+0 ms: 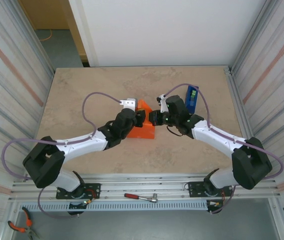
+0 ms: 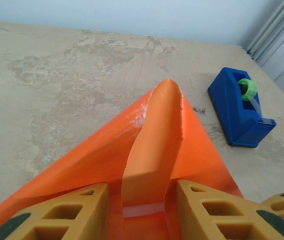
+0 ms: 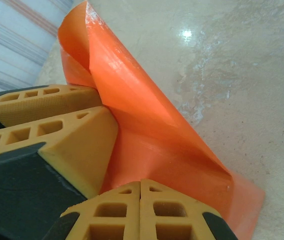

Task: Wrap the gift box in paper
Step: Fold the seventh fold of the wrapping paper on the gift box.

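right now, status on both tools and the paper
Left tool open, straddling a raised fold of the paper. Right tool shut at its edge. Paper tented in a peak. Tape dispenser off to the right, apart.

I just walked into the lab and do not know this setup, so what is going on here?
Two robot arms are wrapping something in orange paper at the middle of the table. The paper covers a box-shaped form; what is inside is hidden. A triangular end flap stands up. The left hand is open, with that flap rising between its fingers. The right hand is shut, its tips against the paper. A blue tape dispenser stands nearby, apart from the package.
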Motion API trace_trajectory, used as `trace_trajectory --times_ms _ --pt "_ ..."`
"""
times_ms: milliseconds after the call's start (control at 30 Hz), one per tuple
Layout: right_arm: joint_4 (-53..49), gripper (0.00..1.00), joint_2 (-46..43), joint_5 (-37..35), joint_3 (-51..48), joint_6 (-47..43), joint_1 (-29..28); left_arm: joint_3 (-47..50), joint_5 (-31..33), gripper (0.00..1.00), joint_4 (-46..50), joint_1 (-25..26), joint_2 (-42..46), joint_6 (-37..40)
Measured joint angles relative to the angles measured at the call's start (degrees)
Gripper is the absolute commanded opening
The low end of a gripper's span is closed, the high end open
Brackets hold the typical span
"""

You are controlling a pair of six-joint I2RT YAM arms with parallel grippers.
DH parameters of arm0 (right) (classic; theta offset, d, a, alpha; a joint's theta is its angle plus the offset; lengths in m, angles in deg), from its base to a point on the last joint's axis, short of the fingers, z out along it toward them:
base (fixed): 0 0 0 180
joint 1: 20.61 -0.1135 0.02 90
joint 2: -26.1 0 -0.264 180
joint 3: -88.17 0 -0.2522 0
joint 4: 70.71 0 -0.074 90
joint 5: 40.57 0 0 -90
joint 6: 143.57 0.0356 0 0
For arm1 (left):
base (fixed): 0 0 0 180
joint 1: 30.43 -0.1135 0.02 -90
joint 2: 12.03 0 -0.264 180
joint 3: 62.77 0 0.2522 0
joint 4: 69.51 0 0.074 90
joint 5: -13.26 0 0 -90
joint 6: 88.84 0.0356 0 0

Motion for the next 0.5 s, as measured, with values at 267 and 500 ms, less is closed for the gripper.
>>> trace_trajectory --times_ms 267,500 --pt "-0.46 0.0 -0.55 -1.07 -0.07 -0.17 -0.7 -1.4 8.13 0.4 1.33 3.23 -2.47 5.01" --pt "-4.57 0.0 -3.56 5.29 0.02 2.58 3.08 -1.44 14.64 0.4 0.5 5.97 -4.22 8.76"
